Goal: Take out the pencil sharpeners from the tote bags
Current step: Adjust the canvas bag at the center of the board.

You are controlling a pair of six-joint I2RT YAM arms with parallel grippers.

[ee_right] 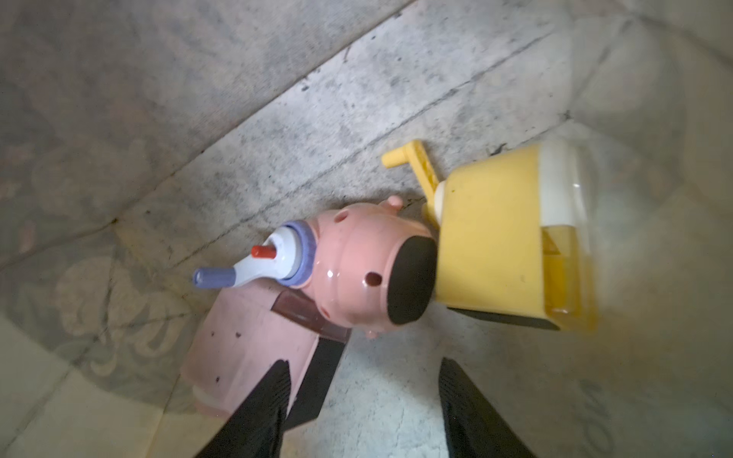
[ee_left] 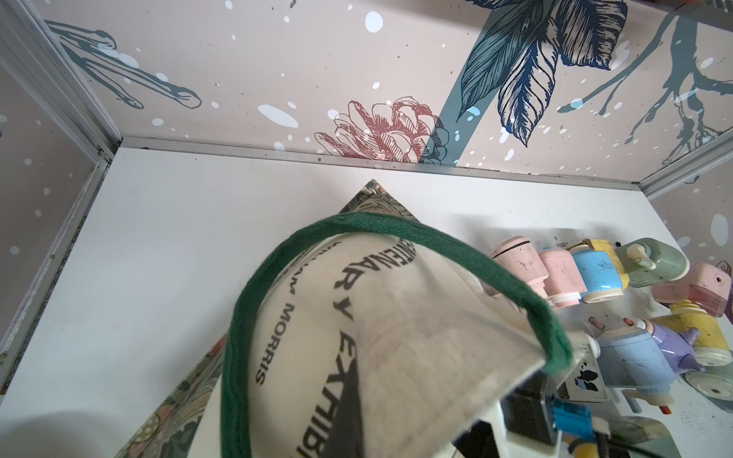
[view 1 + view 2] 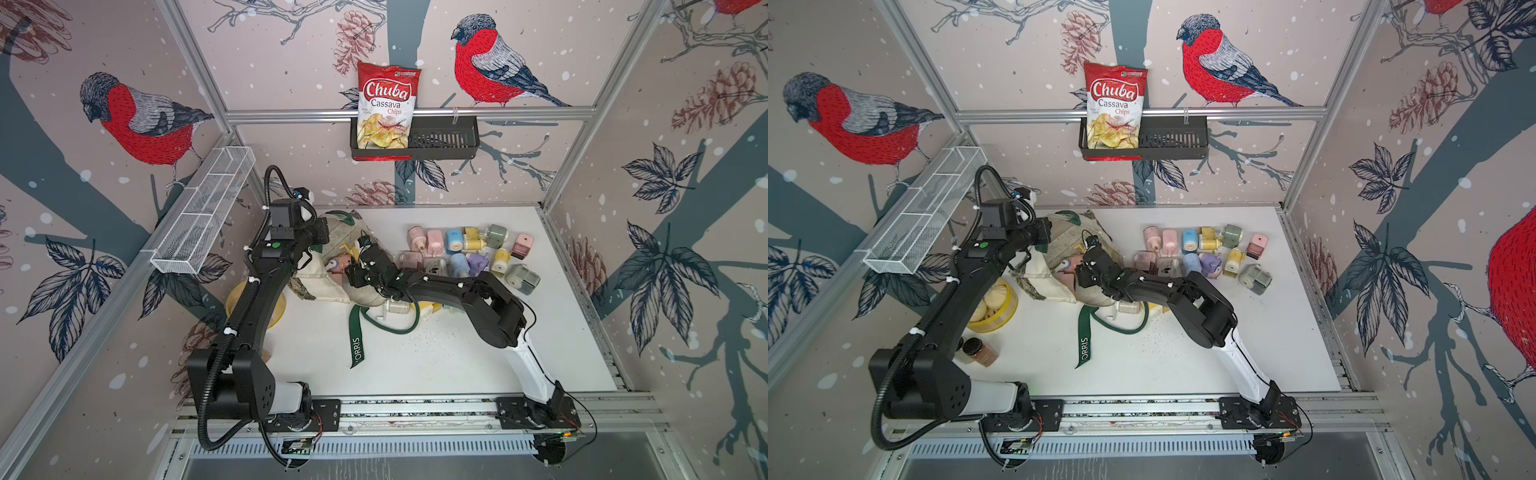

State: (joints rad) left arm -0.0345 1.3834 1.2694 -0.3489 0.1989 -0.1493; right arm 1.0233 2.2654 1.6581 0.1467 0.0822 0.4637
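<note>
The cream tote bag (image 3: pixel 328 286) with green handles lies at the table's back left. My left gripper (image 3: pixel 322 236) is shut on its rim and holds the mouth up; in the left wrist view the canvas (image 2: pixel 396 337) covers the jaws. My right gripper (image 1: pixel 364 361) is open inside the bag, with nothing between its fingers. Just ahead of it lie a round pink sharpener (image 1: pixel 357 269), a yellow sharpener (image 1: pixel 496 238) and a boxy pink one (image 1: pixel 246 349) beside one finger. Several pencil sharpeners (image 3: pixel 469 253) lie in a cluster on the table to the right of the bag.
A cream sharpener (image 3: pixel 395 307) and a loose green handle (image 3: pixel 357 340) lie under my right arm. A yellow bowl (image 3: pixel 994 309) and brown jars (image 3: pixel 980 351) sit by the left arm. A wire basket (image 3: pixel 203 212) hangs on the left wall and a chips bag (image 3: pixel 388 104) on the back wall.
</note>
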